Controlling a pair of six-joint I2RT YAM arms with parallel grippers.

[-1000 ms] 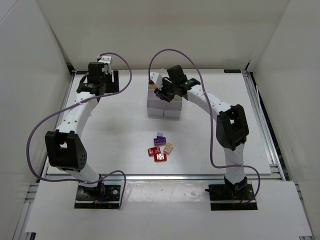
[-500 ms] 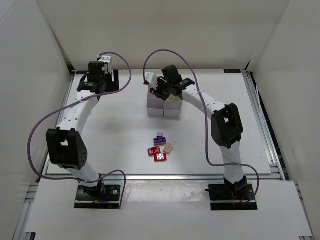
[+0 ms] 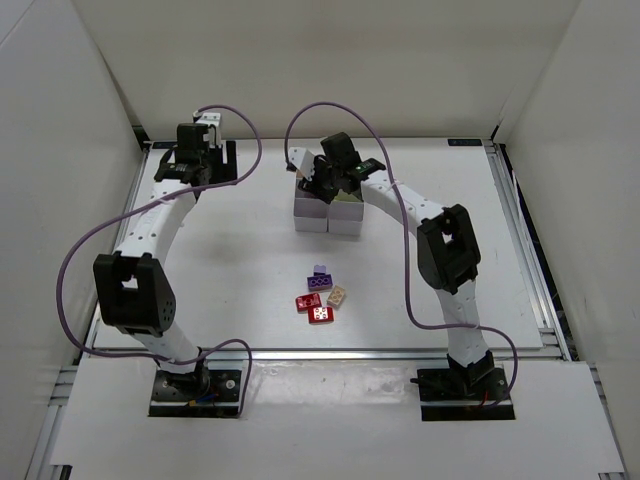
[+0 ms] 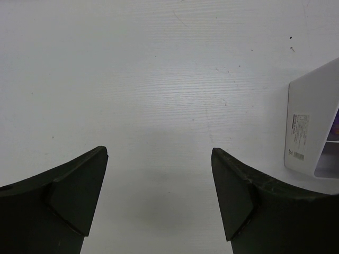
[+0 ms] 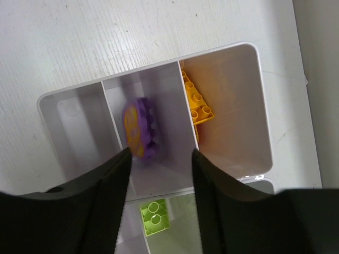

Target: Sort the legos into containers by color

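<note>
Legos, sort by colour: drop stage at the right arm. Purple lego point(image 5: 140, 132) in the middle compartment of the containers point(image 5: 238, 116), just beyond the fingertips of the right end effector point(image 5: 160, 154) and skewed toward its left finger. Blurred, so cannot tell whether resting on the compartment floor or not yet settled. Long axis along the compartment, roughly in line with the fingers. Jaws partway apart, nothing between the pads, brick not gripped. Orange lego point(image 5: 198, 100) in the next compartment to the right in the wrist view, against the shared wall. Lime lego point(image 5: 154, 217) in the compartment nearer the wrist. Left end effector point(image 4: 159, 153) at the far left rear over bare surface point(image 4: 159, 63), jaws wide, holding nothing. Five legos loose near the middle of the surface, well apart from the containers: second purple lego point(image 3: 320, 277), red lego point(image 3: 308, 302), second red lego point(image 3: 321, 315), tan lego point(image 3: 338, 296), small light purple lego. Bunched close; touching or not, too small to tell. Key relation for the coming move: loose cluster toward the near edge from the right end effector, roughly midway between the two bases, and nearer to the right end effector than to the left. Judged: next pick suits the right arm; needs a lift clear of the container walls, then a pull back toward the bases. Long axes of the loose bricks not resolvable from above. Risk: neighbours nudged on approach.
</note>
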